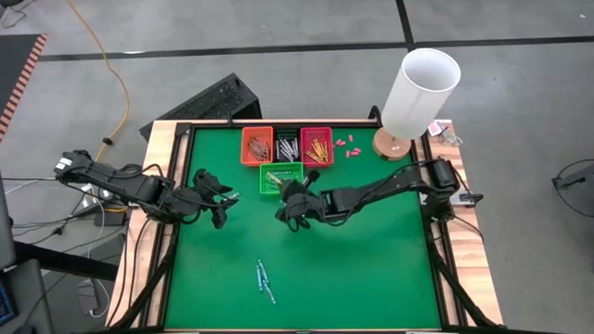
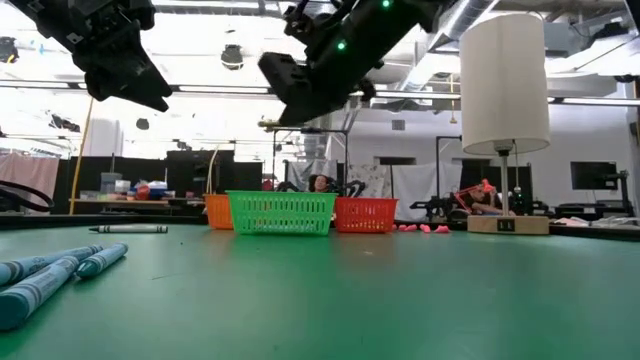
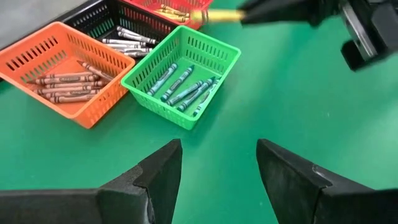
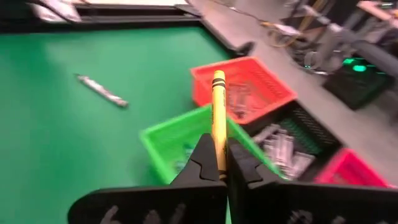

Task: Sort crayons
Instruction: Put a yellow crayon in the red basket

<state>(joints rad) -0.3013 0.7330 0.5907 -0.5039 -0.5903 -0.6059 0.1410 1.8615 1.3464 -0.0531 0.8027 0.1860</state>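
My right gripper [image 1: 288,197] hangs above the table just near of the green basket [image 1: 281,178], shut on a yellow crayon [image 4: 218,112]. The crayon points toward the row of orange [image 1: 257,146], black [image 1: 287,146] and red [image 1: 316,146] baskets. All of these baskets hold crayons. My left gripper [image 3: 217,152] is open with nothing between its fingers, raised above the table left of the green basket. A few blue crayons [image 1: 264,281] lie on the green table near its front edge, and a grey crayon [image 4: 102,91] lies farther left. My right gripper pinches the yellow crayon's rear end [image 4: 218,163] between its two fingertips. The crayon runs on along the fingers and sticks out ahead of them [image 3: 224,15], slanting a little downward. It is lifted clear of the table and of the baskets.
A lamp with a white shade [image 1: 419,93] stands at the far right corner. Some pink bits [image 1: 345,146] lie right of the red basket. The table has a raised black border [image 1: 158,186]. Open green surface lies between the baskets and the blue crayons.
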